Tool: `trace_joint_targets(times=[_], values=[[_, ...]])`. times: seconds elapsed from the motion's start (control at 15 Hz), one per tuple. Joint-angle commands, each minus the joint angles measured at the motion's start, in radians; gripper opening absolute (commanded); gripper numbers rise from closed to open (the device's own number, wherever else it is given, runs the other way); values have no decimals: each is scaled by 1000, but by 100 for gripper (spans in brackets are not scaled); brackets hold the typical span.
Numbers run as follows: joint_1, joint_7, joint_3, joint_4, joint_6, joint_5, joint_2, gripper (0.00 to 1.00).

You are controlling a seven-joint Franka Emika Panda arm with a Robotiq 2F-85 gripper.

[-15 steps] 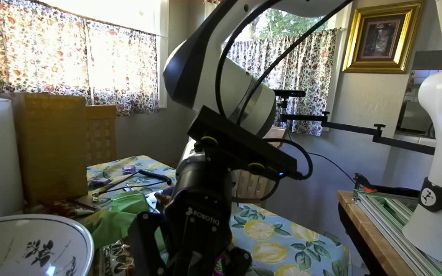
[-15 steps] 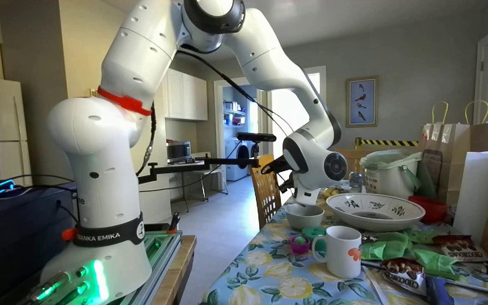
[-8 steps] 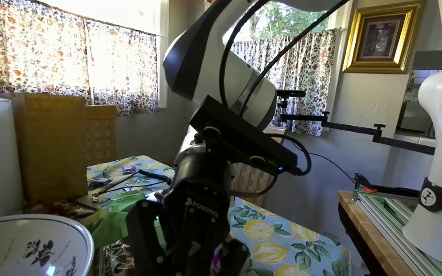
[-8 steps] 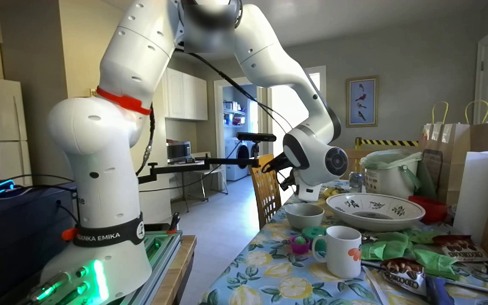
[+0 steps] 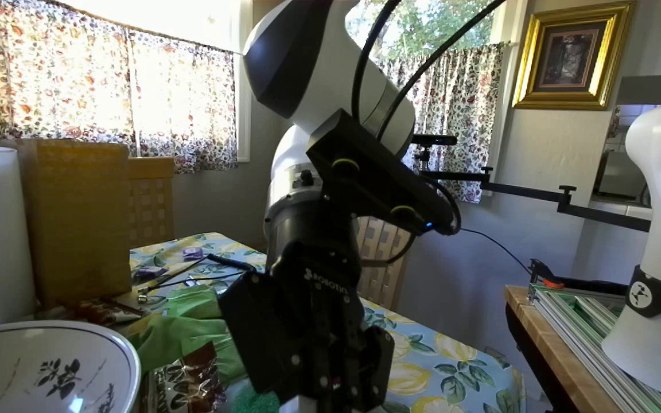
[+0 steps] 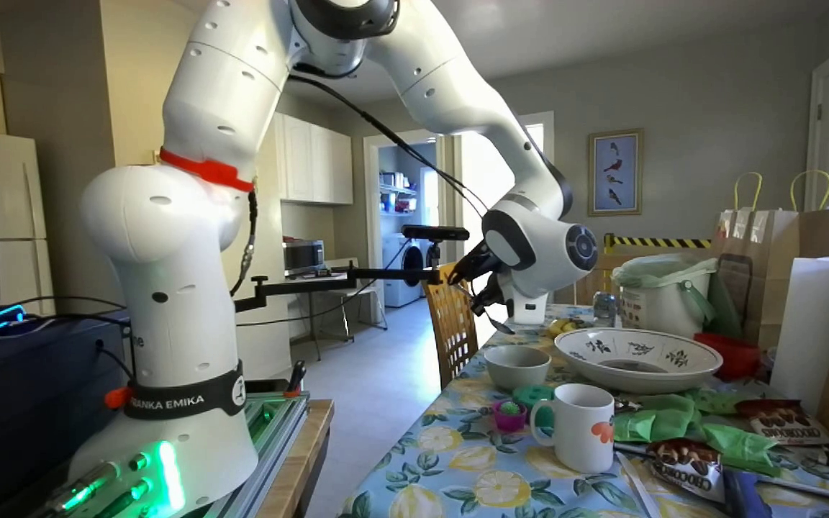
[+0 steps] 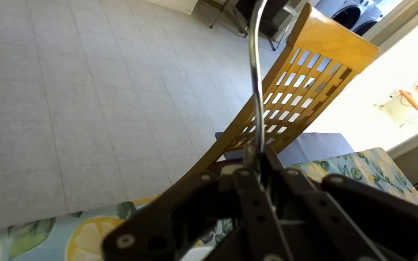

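Claw (image 7: 260,156) rose gripping a spoon (image 7: 257,87); pink pot (image 6: 508,423) holds something green (image 6: 509,408)

Metal utensil (image 7: 257,79) cut off, pincer (image 7: 261,154) blurred

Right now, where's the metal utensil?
The metal utensil is gripped in the tool, right of centre in the wrist view, extending up in front of the wooden chair.

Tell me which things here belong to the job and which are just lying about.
Part of the job, it seems:
the gripper, closed
the metal spoon it holds
perhaps the small pale bowl, which looks close by in an exterior view

Just lying about, apparently:
the white mug
the small pink pot
the large floral-patterned bowl
the brown snack packets
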Motion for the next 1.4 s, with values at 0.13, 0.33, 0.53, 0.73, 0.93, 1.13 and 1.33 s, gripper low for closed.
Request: trace_joint_targets(times=[0.13,0.33,0.53,0.73,0.93,1.13,1.33], values=[[-49,37,-26,13,-110,-152,-74,2],[-83,41,-52,14,-148,-217,-91,2],[-114,17,-76,2,-134,-267,-105,2],[-153,-12,-101,1,-132,-292,-100,2],[-190,-44,-116,-5,-154,-298,-94,2],[-217,-60,-130,-18,-177,-301,-96,2],[-239,-74,-144,-35,-197,-304,-95,2]])
